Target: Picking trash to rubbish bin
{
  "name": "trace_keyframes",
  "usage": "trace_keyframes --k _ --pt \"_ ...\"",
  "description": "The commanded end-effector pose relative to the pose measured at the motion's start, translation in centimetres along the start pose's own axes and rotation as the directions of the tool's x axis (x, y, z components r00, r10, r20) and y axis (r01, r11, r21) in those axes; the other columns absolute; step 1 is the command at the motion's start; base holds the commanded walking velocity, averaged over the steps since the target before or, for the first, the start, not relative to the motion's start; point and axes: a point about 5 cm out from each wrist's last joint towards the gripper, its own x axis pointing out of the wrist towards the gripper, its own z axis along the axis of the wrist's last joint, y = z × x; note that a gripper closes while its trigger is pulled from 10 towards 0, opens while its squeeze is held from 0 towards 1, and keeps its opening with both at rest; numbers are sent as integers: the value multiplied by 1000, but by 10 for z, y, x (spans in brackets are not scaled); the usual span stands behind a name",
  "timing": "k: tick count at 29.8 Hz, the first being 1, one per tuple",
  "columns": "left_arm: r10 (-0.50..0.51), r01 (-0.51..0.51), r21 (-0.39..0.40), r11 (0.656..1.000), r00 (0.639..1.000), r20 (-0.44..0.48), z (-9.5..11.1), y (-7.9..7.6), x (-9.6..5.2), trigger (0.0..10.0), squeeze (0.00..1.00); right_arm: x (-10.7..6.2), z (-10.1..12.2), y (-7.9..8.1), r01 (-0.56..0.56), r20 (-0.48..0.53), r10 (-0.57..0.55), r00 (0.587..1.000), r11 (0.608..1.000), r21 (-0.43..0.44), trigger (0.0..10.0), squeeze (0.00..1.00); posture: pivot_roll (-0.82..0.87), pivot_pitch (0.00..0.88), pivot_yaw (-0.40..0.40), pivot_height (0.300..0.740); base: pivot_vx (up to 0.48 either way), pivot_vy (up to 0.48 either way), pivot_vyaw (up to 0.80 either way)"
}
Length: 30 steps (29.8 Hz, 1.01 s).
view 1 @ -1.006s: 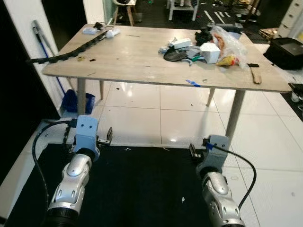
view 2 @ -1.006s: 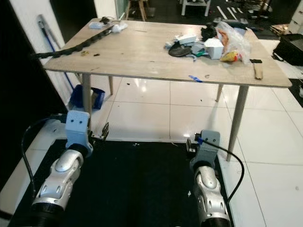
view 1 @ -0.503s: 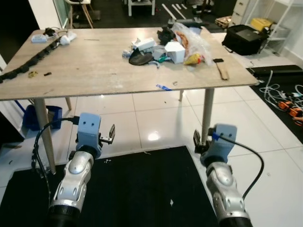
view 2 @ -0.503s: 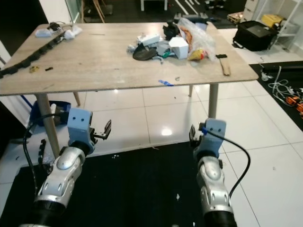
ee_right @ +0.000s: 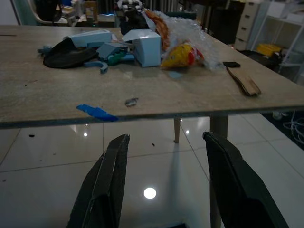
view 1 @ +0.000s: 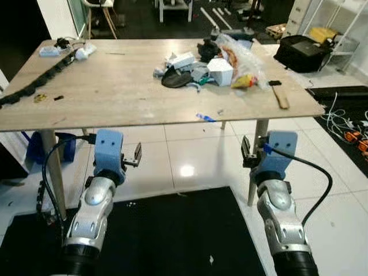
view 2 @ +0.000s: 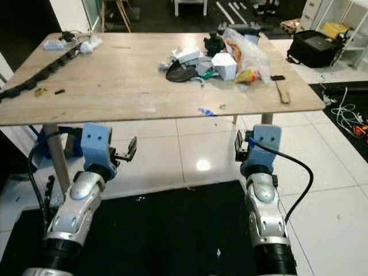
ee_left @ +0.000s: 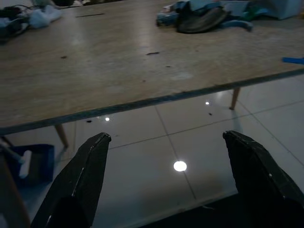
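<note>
Trash pile (view 1: pixel 213 63): white boxes, dark flat item, clear plastic bag with yellow wrapper, heaped on the desk (view 1: pixel 115 86), ahead of the right pincer (ee_right: pixel 164 185). Blue scrap (ee_right: pixel 96 112) at the desk edge, nearer that pincer. Left pincer (ee_left: pixel 166 183) and right pincer: both released, fingers spread, in front of the desk edge over white tiled floor (view 1: pixel 201 161)

Before us stands a wooden table (view 1: pixel 115 92) with trash (view 1: pixel 213 63) heaped (white box, plastic bag) toward its far right.
</note>
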Motion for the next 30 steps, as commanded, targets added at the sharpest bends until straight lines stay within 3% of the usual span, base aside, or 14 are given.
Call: trace_keyframes --k 1,6,13,30 --pt "-8 8 4 1000 1000 7 3 -1 -1 10000 0 -2 -3 -4 10 -17 -11 1000 1000 -9 10000 0 -57 84 7 740 307 0 0" --pt "-10 10 5 1000 1000 7 4 -2 0 10000 0 0 0 -5 25 -9 -25 1000 1000 -12 10000 0 -60 80 14 740 302 0 0" --pt "-5 5 10 1000 1000 18 8 -2 2 10000 0 0 1 -6 23 -2 -23 1000 1000 -16 10000 0 -63 77 16 740 302 0 -732" --pt "-12 11 25 1000 999 34 15 -3 6 10000 0 1 5 -10 37 12 -37 999 999 -22 10000 0 -66 91 16 740 300 0 0"
